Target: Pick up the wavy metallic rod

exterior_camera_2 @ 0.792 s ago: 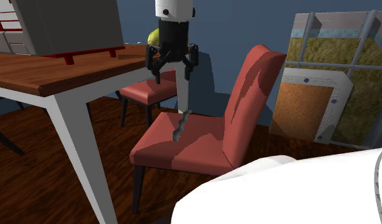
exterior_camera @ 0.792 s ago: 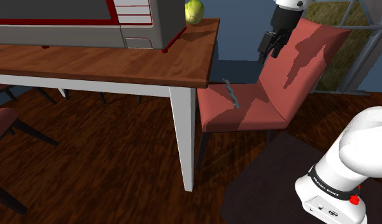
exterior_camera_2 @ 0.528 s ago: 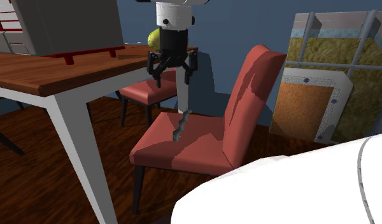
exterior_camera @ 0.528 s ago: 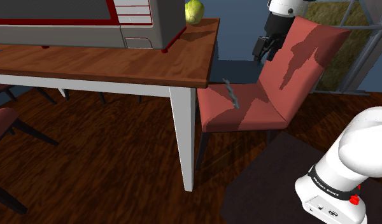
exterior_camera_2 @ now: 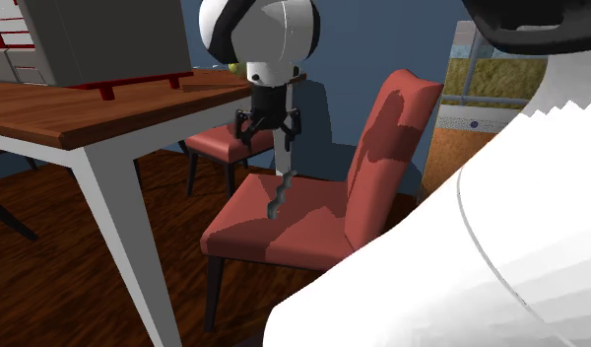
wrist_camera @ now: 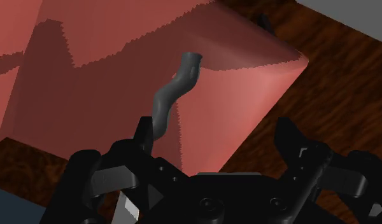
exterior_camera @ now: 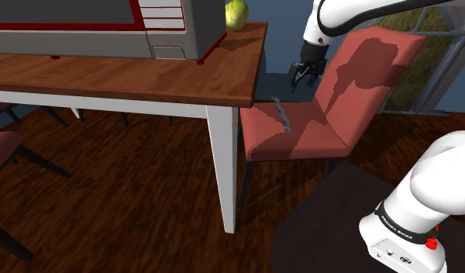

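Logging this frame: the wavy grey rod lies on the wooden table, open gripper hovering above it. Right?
No. The wavy rod lies on the red chair seat, not the table, as the shoulder view shows; the open gripper does hover above it.

The wavy rod [wrist_camera: 163, 108] has its near end hidden behind the gripper [wrist_camera: 215, 135]; the grey appliance [exterior_camera: 107, 31] is cut off at the shoulder view's upper left.

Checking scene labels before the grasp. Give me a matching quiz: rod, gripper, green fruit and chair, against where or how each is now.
Things:
1. wavy rod
2. gripper
3. green fruit
4. chair

States:
A. open, above the seat, touching nothing
B. on a corner of the table
C. red, beside the table
D. lying on the seat

Pairs: 1-D; 2-A; 3-B; 4-C
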`<action>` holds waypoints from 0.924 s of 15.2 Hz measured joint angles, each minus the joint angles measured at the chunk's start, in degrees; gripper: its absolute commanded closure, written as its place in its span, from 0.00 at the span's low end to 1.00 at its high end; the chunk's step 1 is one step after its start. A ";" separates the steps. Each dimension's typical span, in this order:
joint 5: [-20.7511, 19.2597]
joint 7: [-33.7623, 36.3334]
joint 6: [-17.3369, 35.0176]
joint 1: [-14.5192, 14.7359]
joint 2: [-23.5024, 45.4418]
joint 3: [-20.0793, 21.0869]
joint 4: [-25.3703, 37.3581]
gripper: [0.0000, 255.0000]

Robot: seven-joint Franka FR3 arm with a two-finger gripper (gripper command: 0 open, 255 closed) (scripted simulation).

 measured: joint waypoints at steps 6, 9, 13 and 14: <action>0.29 2.56 9.28 -1.70 11.29 -1.45 1.61 0.00; 0.85 3.65 12.87 -2.42 17.76 -2.25 4.32 0.00; 1.89 5.56 17.69 -3.07 26.04 -2.91 7.42 0.00; 2.23 5.80 18.83 -3.33 28.13 -3.18 8.26 0.00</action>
